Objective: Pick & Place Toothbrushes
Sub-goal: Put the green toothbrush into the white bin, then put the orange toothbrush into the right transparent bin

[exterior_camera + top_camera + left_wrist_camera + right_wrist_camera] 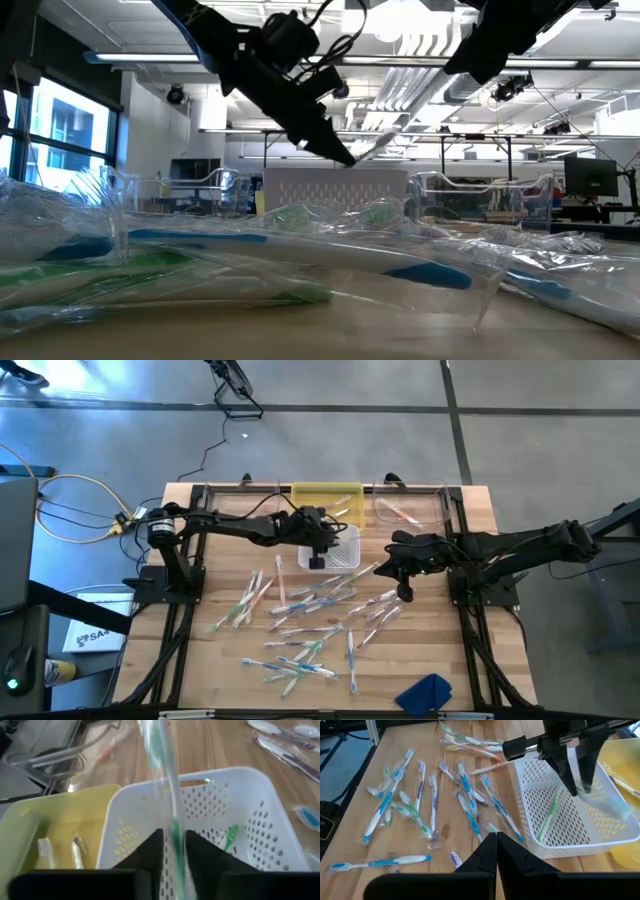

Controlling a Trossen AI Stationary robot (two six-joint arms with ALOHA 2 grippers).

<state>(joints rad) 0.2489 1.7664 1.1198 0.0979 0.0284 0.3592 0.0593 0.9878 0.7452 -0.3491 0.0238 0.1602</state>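
High view shows many toothbrushes [300, 615] left mid-frame, while the left gripper [318, 557], fingers pinching one, hangs over the white basket [345, 550], holding few.

About thirty toothbrushes [300, 622], four bins: white [348, 552], yellow [318, 494], two clear [428, 510], one blue cloth [428, 692]

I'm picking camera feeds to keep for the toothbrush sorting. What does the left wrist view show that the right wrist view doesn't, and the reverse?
Only the left wrist view: two items lying in the yellow bin, and the wrapped green toothbrush seen close between the left gripper fingers.

Only the right wrist view: the many loose toothbrushes spread over the table, and the shut right gripper.

Both: the white basket with a green toothbrush already inside.
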